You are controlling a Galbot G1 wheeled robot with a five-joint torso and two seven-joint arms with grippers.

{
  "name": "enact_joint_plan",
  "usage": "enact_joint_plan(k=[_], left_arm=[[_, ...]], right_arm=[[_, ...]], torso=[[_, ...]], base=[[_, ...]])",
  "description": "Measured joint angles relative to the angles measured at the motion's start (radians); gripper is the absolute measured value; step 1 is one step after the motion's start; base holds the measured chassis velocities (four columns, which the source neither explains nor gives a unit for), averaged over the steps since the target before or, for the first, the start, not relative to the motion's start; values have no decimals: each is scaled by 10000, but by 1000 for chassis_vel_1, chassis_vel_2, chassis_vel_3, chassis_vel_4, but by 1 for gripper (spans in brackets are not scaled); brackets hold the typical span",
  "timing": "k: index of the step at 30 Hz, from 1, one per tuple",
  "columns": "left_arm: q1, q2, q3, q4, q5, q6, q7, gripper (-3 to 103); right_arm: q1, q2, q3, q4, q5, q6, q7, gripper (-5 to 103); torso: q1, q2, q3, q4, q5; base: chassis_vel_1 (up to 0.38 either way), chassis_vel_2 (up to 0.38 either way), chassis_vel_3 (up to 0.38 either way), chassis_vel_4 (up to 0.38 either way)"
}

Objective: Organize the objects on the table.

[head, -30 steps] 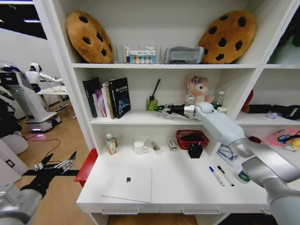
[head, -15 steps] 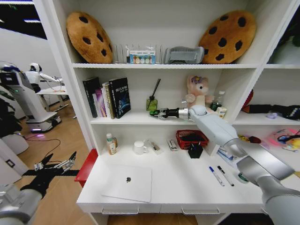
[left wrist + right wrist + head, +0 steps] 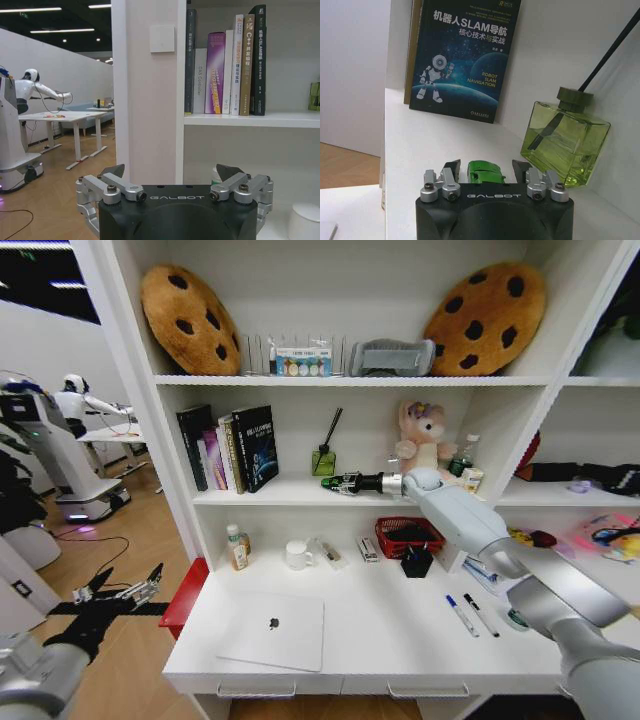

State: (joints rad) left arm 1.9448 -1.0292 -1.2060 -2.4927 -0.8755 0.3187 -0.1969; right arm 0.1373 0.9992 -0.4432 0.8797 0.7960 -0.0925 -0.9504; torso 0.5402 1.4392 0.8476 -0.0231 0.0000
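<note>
Right gripper (image 3: pixel 486 170) is seen over a white shelf (image 3: pixel 427 145), a tiny green toy car (image 3: pixel 485 173) set between its spread fingers. Beyond, a green glass diffuser bottle (image 3: pixel 564 140) is stood beside a dark robot-navigation book (image 3: pixel 462 60) propped upright.

Bare shelf (image 3: pixel 427 142) ahead of right hand (image 3: pixel 486 169), green diffuser bottle (image 3: pixel 565 141) beside, books (image 3: pixel 230 447) beyond

Robot lab: parked robot (image 3: pixel 15 130), desks.
</note>
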Motion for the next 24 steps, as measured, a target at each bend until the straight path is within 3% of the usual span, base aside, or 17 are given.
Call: enact_joint_plan(k=[2,3,7,9,10,13,14,16,17,18,20,21,22,23,24], left_arm=[[0,0,0,0,0,0,0,100],[0,0,0,0,0,-1,0,100],[0,0,0,0,0,-1,0,100],[0,0,0,0,0,0,-1,100],[0,0,0,0,0,0,-1,100],[0,1,0,0,0,-2,-2,100],[0,1,0,0,0,-2,-2,100],[0,1,0,0,1,-1,-4,100],[-1,1,0,-2,0,-4,1,100],[-1,1,0,-2,0,-4,1,100],[0,1,0,0,0,-3,-9,100],[0,1,0,0,0,-3,-9,100],[-1,0,0,-1,0,-3,-5,100],[0,0,0,-1,0,-3,-4,100],[0,0,0,-1,0,-3,-4,100]], right_arm=[[3,-36,0,88,84,0,58,62],[-64,-316,456,789,72,59,318,84],[-317,-785,964,1845,322,64,702,94],[-663,-1320,1178,2926,413,655,1946,99],[-663,-1320,1178,2926,413,655,1946,99],[-1807,-2368,1835,5029,794,491,4626,99],[-1807,-2368,1835,5029,794,491,4626,99],[-2930,-3174,2625,6634,845,-7,7034,100],[-4023,-3740,3506,8188,1284,-772,8709,100],[-4023,-3740,3506,8188,1284,-772,8709,100],[-6088,-4561,5069,10429,2493,-1788,11193,100],[-6088,-4561,5069,10429,2493,-1788,11193,100],[-7678,-4928,6332,11639,2699,-1853,12238,100],[-9174,-5001,7550,12286,2403,-1744,12617,100],[-9174,-5001,7550,12286,2403,-1744,12617,100]], torso=[[0,0,0,0,0],[1,0,0,2,-1],[0,0,0,-1,0],[0,1,-2,0,-2],[0,1,-2,0,-2],[0,1,-1,7,2],[0,1,-1,7,2],[0,1,-1,-3,2],[1,0,0,-5,7],[1,0,0,-5,7],[-2,2,-3,-9,-1],[-2,2,-3,-9,-1],[-3,3,-3,-4,0],[-4,4,-4,-3,-3],[-4,4,-4,-3,-3]], base=[[0,0,0,0],[0,0,0,0],[0,0,0,0],[0,0,0,0],[0,0,0,0],[0,0,0,0],[0,0,0,0],[0,0,0,0],[0,0,0,0],[0,0,0,0],[0,0,0,0],[0,0,0,0],[0,0,0,0],[0,0,0,0],[0,0,0,0]])
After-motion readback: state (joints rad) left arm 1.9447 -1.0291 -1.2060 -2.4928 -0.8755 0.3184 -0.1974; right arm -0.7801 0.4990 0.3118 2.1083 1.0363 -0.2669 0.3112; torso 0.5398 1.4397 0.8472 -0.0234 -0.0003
